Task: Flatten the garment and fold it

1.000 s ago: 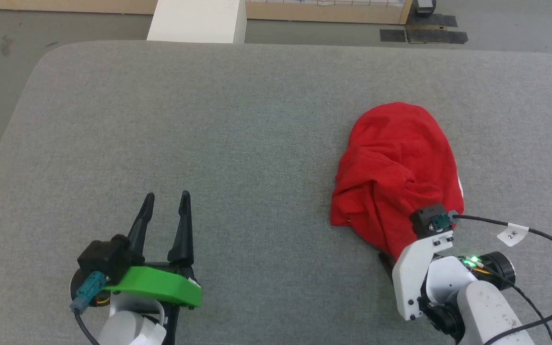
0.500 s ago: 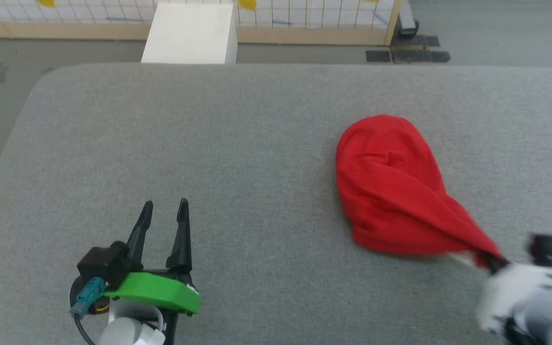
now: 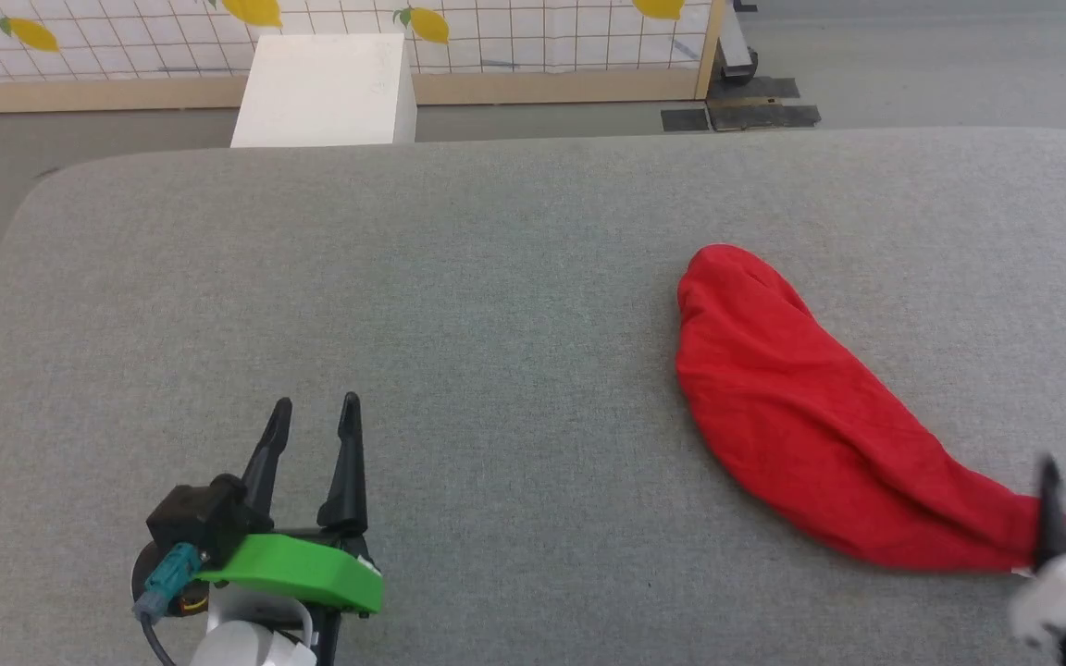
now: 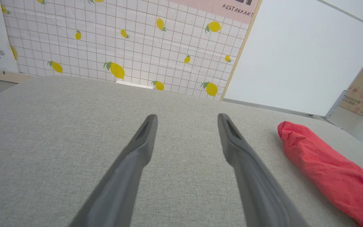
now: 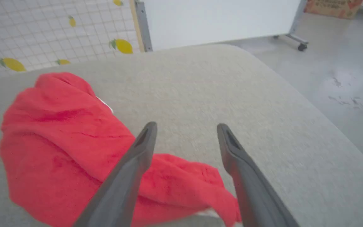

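- The garment (image 3: pixel 801 425) lies on the right side of the grey table (image 3: pixel 496 277) as one long bunched roll, running from mid-table down toward the near right edge. It is not flat at all.
- To my eye, flattening it well means pinching a real hem or corner rather than a loose fold. The bit of white trim (image 5: pixel 106 105) is a fair clue to where an edge sits. Each arm should then draw its side outward, low over the table.
- The right gripper (image 5: pixel 187 127) hovers at the roll's near end with its jaws spread wide. Cloth lies under them, but nothing is pinched.
- The left gripper (image 3: pixel 316 407) sits well apart from the cloth, near the table's front left. Its jaws are fully parted and empty.
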Robot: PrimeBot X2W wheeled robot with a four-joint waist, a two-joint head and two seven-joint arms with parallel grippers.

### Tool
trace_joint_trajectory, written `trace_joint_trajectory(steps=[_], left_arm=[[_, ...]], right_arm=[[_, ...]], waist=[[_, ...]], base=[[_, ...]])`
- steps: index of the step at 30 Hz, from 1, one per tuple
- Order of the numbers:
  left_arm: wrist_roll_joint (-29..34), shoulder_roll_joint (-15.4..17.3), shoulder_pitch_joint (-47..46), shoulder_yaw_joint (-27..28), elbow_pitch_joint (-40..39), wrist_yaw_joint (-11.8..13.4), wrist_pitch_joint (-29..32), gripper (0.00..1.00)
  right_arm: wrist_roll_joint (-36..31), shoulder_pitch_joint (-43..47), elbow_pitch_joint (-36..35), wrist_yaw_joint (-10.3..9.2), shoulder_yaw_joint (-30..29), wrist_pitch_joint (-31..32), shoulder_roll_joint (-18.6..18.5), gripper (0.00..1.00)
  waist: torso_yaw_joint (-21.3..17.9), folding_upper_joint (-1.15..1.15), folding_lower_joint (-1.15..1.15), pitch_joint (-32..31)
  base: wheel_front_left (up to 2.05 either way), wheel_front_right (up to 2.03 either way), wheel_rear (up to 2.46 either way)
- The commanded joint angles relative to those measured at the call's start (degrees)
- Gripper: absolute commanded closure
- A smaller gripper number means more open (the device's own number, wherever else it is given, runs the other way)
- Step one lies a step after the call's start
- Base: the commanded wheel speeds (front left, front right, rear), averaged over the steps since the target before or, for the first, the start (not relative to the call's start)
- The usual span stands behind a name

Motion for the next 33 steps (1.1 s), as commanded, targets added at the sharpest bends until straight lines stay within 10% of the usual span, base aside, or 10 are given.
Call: trace_joint_trajectory(steps=[1,12,24,25,26,28,33], left_arm=[[-0.14,-0.14,-0.32,-0.12,0.02,-0.39,-0.22,0.00],[-0.32,-0.14,-3.02,-1.80,-0.62,-0.39,-0.22,0.00],[-0.98,-0.14,-6.40,-3.04,-0.98,-0.39,-0.22,0.00],[-1.04,-0.14,-6.49,-3.02,-0.97,-0.40,-0.22,0.00],[-1.13,-0.14,-6.56,-3.08,-0.98,-0.40,-0.22,0.00],[-1.27,-0.14,-6.64,-3.14,-0.95,-0.40,-0.22,0.00],[-1.49,-0.14,-6.66,-3.17,-0.60,-0.40,-0.22,0.00]], right_arm=[[0.47,-1.89,-1.09,-0.08,2.96,-2.80,0.11,0.00],[-1.02,-13.25,3.47,-0.08,25.35,2.82,0.11,0.00],[-5.38,-26.89,20.41,-0.08,29.82,24.10,0.11,0.00],[-5.77,-27.25,21.06,-0.08,29.81,25.49,0.11,0.04],[-6.06,-27.50,21.65,-0.08,29.73,27.18,0.11,0.54],[-5.84,-27.84,21.86,-0.08,29.99,28.86,0.11,1.00],[-3.11,-28.61,18.78,-0.08,33.19,23.39,0.11,1.00]], waist=[[0.06,0.00,0.00,0.13],[2.75,0.00,0.00,4.15],[7.53,0.00,0.00,9.45],[7.76,0.00,0.00,9.58],[8.10,0.00,0.00,9.69],[8.64,0.00,0.00,9.76],[9.59,0.00,0.00,9.18]], base=[[0.00,0.00,0.00],[0.00,0.00,0.00],[0.00,0.00,0.00],[0.00,0.00,0.00],[0.00,0.00,0.00],[0.00,0.00,0.00],[0.00,0.00,0.00]])
